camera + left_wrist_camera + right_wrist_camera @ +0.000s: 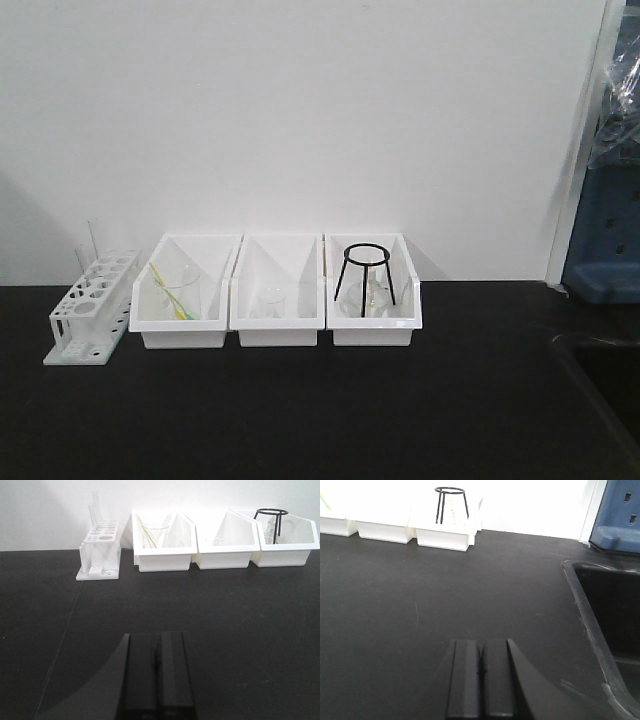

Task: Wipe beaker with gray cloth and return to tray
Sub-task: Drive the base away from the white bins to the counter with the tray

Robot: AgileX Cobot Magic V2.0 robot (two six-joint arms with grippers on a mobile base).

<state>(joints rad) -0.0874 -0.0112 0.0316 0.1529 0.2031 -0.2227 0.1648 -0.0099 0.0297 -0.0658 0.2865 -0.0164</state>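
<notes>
Three white plastic bins [275,336], clear cylindrical beaker [272,302]

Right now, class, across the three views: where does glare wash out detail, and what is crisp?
Front view: soft, even light; the beaker barely shows inside the middle bin. Left wrist view: the middle bin blows out along its rim. Right wrist view: the right bin is overexposed, yet the black ring stand is crisp.
</notes>
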